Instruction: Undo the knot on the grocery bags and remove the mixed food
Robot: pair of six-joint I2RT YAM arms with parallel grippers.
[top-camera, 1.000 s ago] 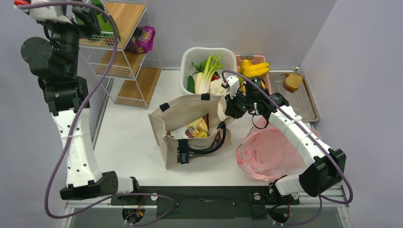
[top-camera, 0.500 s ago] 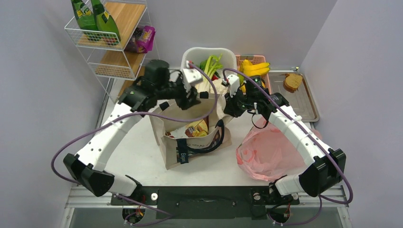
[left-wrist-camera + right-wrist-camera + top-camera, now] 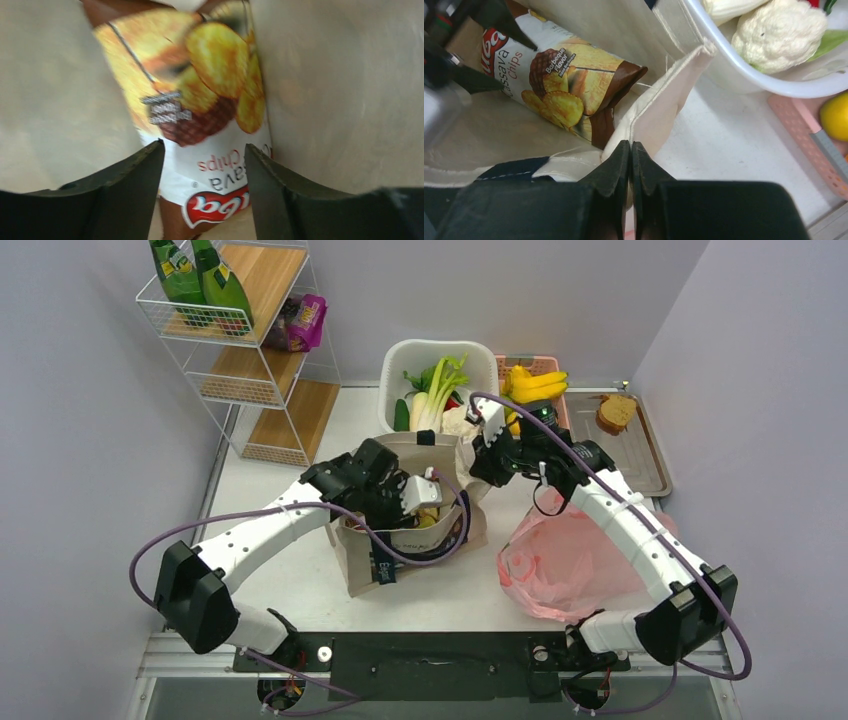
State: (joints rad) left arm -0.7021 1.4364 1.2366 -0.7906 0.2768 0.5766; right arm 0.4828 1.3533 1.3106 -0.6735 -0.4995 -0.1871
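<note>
**Tote held open while the other arm goes in for the chips**

The right gripper (image 3: 630, 146) is closed flat on the far corner of the canvas tote (image 3: 352, 558), with the cloth rim pinched between its fingers. That grip seems meant to pull the soft wall outward so the mouth stays open and the floppy cloth cannot fold over the contents. The corner it holds sits just beside the white basket (image 3: 744, 82) that carries the cauliflower (image 3: 779, 30).

The left gripper (image 3: 202, 150) is down inside the tote's mouth, its jaws set wide with beige cloth on either side. The snack packet (image 3: 200, 115) is brown, yellow and white with a red logo. It lies tilted against the tote's inner wall, straight ahead of the gripper, and its lower printed end falls in the gap between the two fingers. The wrist picture is blurred, so I cannot tell whether either finger touches the packet; it looks framed but not yet gripped. My guess is that the next move is to close on that end and lift.

The pink plastic bag (image 3: 560, 560) lies slack on the table under the right forearm, well apart from both grippers. No knot shows on it. Bananas (image 3: 538, 383) sit in the pink basket (image 3: 563, 412) behind
</note>
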